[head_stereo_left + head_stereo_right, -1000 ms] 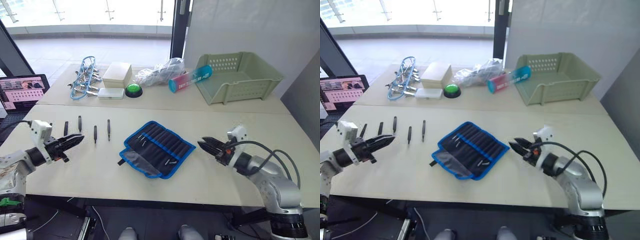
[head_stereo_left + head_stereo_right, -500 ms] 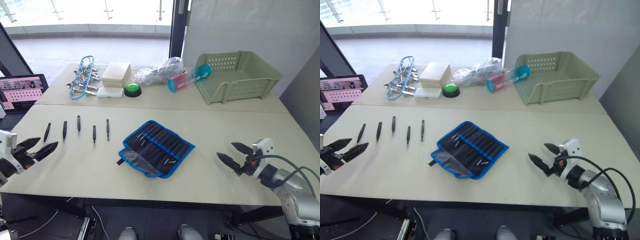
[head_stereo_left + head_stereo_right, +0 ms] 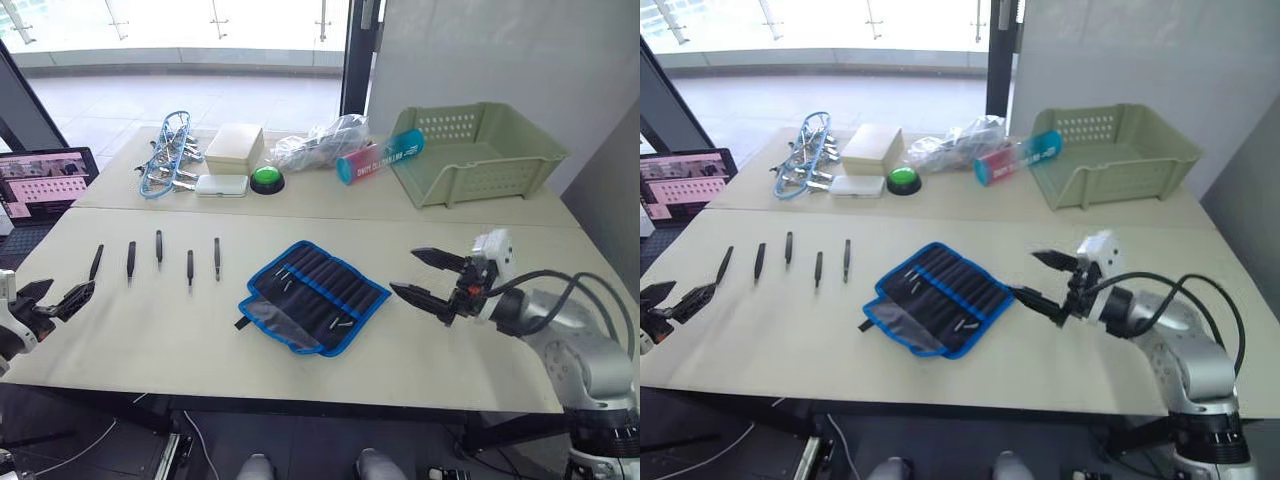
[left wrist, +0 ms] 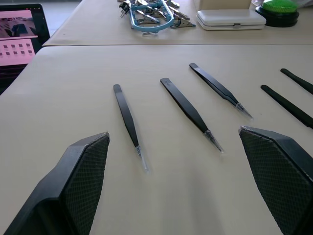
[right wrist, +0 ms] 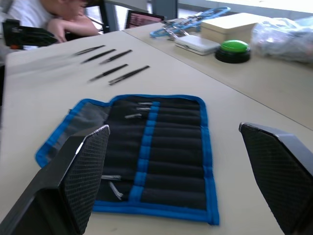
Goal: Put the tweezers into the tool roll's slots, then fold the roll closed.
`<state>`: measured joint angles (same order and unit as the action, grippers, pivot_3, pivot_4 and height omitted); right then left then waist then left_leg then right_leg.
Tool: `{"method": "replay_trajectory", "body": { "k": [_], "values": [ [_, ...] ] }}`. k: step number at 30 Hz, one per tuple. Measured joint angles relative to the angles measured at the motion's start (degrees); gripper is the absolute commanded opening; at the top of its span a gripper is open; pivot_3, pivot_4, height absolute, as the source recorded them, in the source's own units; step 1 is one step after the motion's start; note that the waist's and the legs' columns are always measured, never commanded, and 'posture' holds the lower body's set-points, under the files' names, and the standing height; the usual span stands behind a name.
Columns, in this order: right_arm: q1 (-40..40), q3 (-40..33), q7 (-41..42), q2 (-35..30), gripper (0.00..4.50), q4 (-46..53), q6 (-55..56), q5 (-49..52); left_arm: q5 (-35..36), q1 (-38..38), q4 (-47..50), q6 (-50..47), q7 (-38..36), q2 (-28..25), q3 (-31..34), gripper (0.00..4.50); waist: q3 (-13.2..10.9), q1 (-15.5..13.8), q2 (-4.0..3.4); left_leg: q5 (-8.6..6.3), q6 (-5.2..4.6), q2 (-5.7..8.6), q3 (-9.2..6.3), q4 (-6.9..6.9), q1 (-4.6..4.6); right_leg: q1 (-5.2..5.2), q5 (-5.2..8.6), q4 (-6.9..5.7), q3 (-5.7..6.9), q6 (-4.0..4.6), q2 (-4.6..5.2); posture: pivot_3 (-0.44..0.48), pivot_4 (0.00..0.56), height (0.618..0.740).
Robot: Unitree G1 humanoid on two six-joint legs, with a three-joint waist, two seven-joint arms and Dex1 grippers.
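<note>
Your five tweezers (image 3: 158,247) lie in a loose row at the left centre of the left eye view, all on bare tabletop, none yet in the tool roll (image 3: 314,297). The roll lies unrolled at the middle of the frame, tilted, its slots (image 3: 322,285) facing up, with a few small silvery pieces showing in them.

Your left gripper (image 3: 53,298) sits at the far left edge, fingers spread and empty, just short of the outermost tweezer (image 4: 128,120). Start with that one: in the left wrist view it lies between the two fingertips, so line up along its length and close on the thicker black shank, not the fine tip. It is flat on the table (image 3: 430,240), so come in low and expect it to skid.

Your right gripper (image 3: 430,277) hovers wide open and empty just right of the roll's blue edge; it looks well placed to pin the roll while you insert.

There is open table in front of the tweezers and between them and the roll. Mind the near table edge by the left gripper. The green basket (image 3: 478,152) and the clutter at the upper frame are well clear.
</note>
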<state>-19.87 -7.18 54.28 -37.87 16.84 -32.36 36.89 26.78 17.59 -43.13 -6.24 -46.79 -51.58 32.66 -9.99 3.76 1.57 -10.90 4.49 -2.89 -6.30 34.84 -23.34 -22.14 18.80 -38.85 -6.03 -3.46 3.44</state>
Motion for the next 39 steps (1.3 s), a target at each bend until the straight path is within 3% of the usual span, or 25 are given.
{"method": "replay_trajectory", "body": {
  "k": [8, 31, 39],
  "values": [
    [-3.65, 1.49, 1.25, -1.09, 4.50, 4.60, -6.60, 6.61, -3.30, 4.39, -5.19, 1.09, 3.27, 0.60, -2.04, 4.49, 0.00, 0.10, 0.00, 0.00, 0.00, 0.01, 0.00, 0.01, 0.02, -0.02, 0.00, -0.05, 0.01, 0.00, 0.00, 0.000, 0.150, 0.740],
    [-2.16, 2.66, -1.12, -1.78, 4.50, 8.61, -8.25, 7.41, -13.16, 23.39, -28.93, 5.87, 14.47, 4.79, -9.64, 4.49, 0.05, 0.04, -0.04, 0.01, 0.00, 0.05, 0.00, 0.12, 0.06, -0.02, 0.00, -0.23, 0.02, 0.00, 0.00, 0.000, 0.150, 0.740],
    [-2.17, 2.65, -2.12, -1.90, 4.50, 8.65, -8.73, 7.41, -13.09, 26.93, -31.59, 4.11, 20.21, 6.06, -7.54, 2.02, 0.06, -0.27, -0.06, 0.02, 0.00, 0.07, 0.00, 0.17, 0.06, 0.00, 0.00, -0.27, 0.02, 0.00, 0.02, 0.000, 0.150, 0.740]
  ]
}}
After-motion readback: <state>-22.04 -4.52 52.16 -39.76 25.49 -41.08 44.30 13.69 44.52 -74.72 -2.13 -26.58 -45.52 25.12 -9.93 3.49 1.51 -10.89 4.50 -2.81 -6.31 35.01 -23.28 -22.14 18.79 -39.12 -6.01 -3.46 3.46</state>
